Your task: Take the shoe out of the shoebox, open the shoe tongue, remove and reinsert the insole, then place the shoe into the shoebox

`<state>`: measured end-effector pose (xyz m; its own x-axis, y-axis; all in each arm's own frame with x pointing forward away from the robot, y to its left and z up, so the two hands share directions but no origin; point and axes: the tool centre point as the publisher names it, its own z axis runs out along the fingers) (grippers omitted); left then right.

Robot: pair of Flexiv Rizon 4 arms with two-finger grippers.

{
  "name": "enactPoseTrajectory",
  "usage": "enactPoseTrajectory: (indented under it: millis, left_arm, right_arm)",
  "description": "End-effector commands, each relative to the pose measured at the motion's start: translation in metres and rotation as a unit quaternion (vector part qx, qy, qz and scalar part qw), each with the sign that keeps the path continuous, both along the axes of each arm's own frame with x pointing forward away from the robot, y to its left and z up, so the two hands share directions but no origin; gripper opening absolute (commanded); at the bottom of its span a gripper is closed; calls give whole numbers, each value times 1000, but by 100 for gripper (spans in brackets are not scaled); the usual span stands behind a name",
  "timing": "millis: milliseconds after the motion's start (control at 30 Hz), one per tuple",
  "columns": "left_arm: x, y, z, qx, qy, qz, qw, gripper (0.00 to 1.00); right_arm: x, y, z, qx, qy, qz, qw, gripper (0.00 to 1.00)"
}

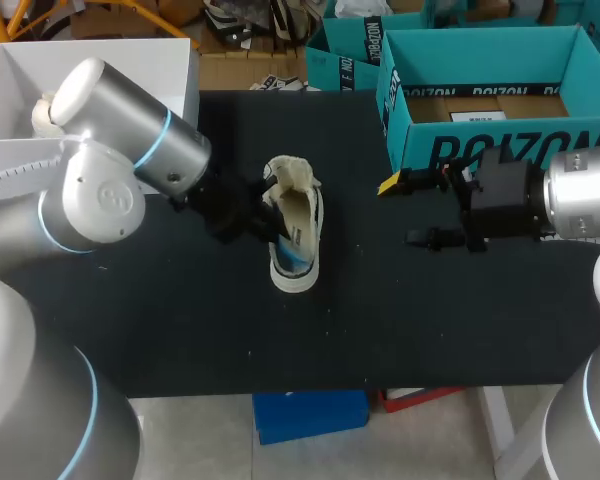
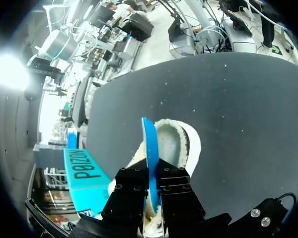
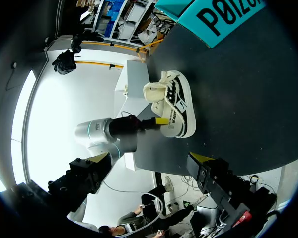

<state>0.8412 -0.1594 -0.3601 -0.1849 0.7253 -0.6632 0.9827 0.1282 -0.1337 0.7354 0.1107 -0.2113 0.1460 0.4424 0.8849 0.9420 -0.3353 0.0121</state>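
Note:
A white shoe (image 1: 298, 232) with a fleecy lining stands on the black table (image 1: 180, 320), just left of the middle. My left gripper (image 1: 267, 212) reaches into its opening from the left. In the left wrist view that gripper (image 2: 153, 192) is shut on the thin blue insole (image 2: 149, 148), which stands on edge out of the shoe (image 2: 181, 141). My right gripper (image 1: 408, 211) hangs open and empty to the right of the shoe, in front of the teal shoebox (image 1: 480, 140). The right wrist view shows the shoe (image 3: 174, 106) ahead of my open right gripper (image 3: 150, 159).
The open teal shoebox sits at the back right, and a second teal box (image 1: 345, 55) lies behind it. A white open box (image 1: 130, 60) stands at the back left, partly behind my left arm. Bare black table lies in front of the shoe.

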Motion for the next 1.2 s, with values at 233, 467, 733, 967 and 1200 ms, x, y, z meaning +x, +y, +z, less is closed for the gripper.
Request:
enactPoseTrajectory:
  millis: [233, 467, 733, 967, 1200]
  left_arm:
    - [8, -4, -7, 24, -10, 21, 999, 0]
    - [17, -5, -10, 39, -22, 32, 998, 0]
    - [27, -4, -15, 50, -25, 49, 997, 0]
    - [21, -8, -16, 58, -26, 42, 997, 0]
    - [9, -6, 1, 28, -8, 12, 1000, 78]
  right_arm:
    - [1, 1, 0, 0, 0, 0, 1000, 100]
    - [1, 1, 0, 0, 0, 0, 1000, 100]
    - [1, 1, 0, 0, 0, 0, 1000, 100]
    - [1, 1, 0, 0, 0, 0, 1000, 100]
    - [1, 1, 0, 0, 0, 0, 1000, 100]
